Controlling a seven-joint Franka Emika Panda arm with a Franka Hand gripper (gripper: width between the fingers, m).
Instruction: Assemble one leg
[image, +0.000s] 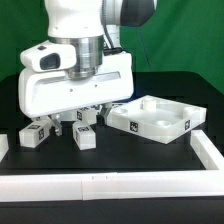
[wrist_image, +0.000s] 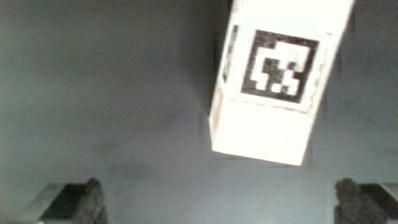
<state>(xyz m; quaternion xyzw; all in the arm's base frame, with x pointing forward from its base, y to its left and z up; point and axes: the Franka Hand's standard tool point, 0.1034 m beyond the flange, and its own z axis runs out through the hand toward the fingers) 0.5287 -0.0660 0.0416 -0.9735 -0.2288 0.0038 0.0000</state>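
Three small white legs with tag markers lie on the black table under the arm: one at the exterior view's left (image: 33, 134), one in the middle (image: 85, 137), one behind it. My gripper (image: 85, 116) hovers just above them, open and empty. In the wrist view one leg (wrist_image: 276, 85) lies lengthwise with a square tag facing up. It is ahead of the gripper (wrist_image: 219, 205), not between the fingertips (wrist_image: 71, 200), which stand wide apart. I cannot tell which of the legs this is.
The large flat white panel (image: 150, 118) with round corner sockets lies at the exterior view's right of the legs. A low white wall (image: 100, 185) runs along the front and another (image: 208, 150) along the right. A white block (image: 3, 143) sits at the left edge.
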